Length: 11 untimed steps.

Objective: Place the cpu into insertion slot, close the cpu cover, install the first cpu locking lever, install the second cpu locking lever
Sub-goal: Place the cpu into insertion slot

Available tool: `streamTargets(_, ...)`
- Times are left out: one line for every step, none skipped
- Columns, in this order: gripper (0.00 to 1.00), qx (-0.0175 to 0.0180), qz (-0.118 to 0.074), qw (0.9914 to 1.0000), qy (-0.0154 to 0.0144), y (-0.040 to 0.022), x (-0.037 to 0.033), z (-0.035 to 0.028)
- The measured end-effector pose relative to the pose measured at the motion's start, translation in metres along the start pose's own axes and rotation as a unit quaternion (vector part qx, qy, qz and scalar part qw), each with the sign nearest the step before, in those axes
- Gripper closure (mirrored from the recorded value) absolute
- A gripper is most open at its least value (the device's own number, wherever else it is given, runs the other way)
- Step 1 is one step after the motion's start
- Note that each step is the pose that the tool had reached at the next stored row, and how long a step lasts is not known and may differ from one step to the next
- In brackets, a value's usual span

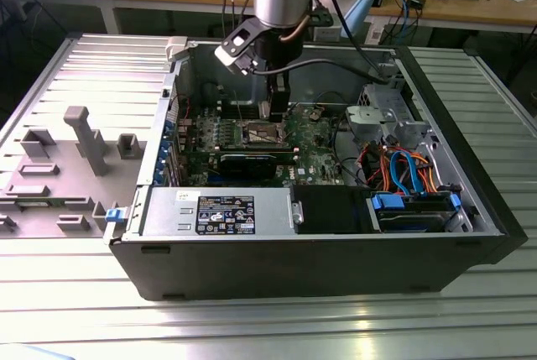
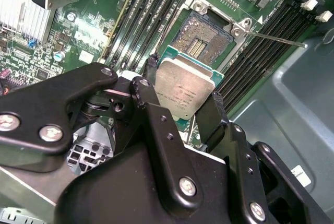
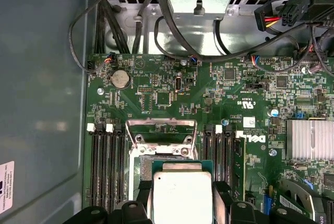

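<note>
The gripper (image 2: 183,85) pinched the cpu (image 2: 180,94) by two opposite edges, chip held above and just short of the insertion slot (image 2: 201,34), not seated. The cpu cover (image 3: 162,124) stood open past the slot. Judgement: square chip to slot, lower it level, no sideways drag.

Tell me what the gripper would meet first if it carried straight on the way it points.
Most likely the open insertion slot: the gripper, fingers shut on the cpu, points down at it, so the cpu would touch first. Whether it is squarely over the slot is unclear.
</note>
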State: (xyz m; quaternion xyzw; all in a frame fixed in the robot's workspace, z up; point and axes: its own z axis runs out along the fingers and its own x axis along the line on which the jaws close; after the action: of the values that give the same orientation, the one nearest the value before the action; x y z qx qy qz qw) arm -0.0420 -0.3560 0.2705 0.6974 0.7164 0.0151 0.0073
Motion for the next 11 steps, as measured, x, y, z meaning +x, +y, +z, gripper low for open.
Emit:
streamTargets(0.45,0.0000,0.000,1.00000,-0.0002,-0.0004,0.0001,0.0003)
streamTargets(0.45,0.0000,0.000,1.00000,-0.0004,-0.0008,0.0003,0.0006)
streamTargets(0.45,0.0000,0.000,1.00000,-0.0006,-0.0009,0.0003,0.0007)
streamTargets(0.45,0.0000,0.000,1.00000,-0.0007,-0.0010,0.0004,0.0008)
streamTargets(0.45,0.0000,0.000,1.00000,-0.0009,-0.0011,0.0006,0.0011)
streamTargets(0.45,0.0000,0.000,1.00000,-0.0011,-0.0012,0.0007,0.0012)
streamTargets(0.45,0.0000,0.000,1.00000,-0.0012,-0.0016,0.0007,0.0015)
streamTargets(0.45,0.0000,0.000,1.00000,-0.0013,-0.0018,0.0009,0.0018)
streamTargets(0.45,0.0001,0.000,1.00000,-0.0015,-0.0020,0.0010,0.0021)
streamTargets(0.45,0.0001,0.000,1.00000,-0.0016,-0.0021,0.0012,0.0024)
streamTargets(0.45,0.0000,0.000,1.00000,-0.0018,-0.0023,0.0015,0.0027)
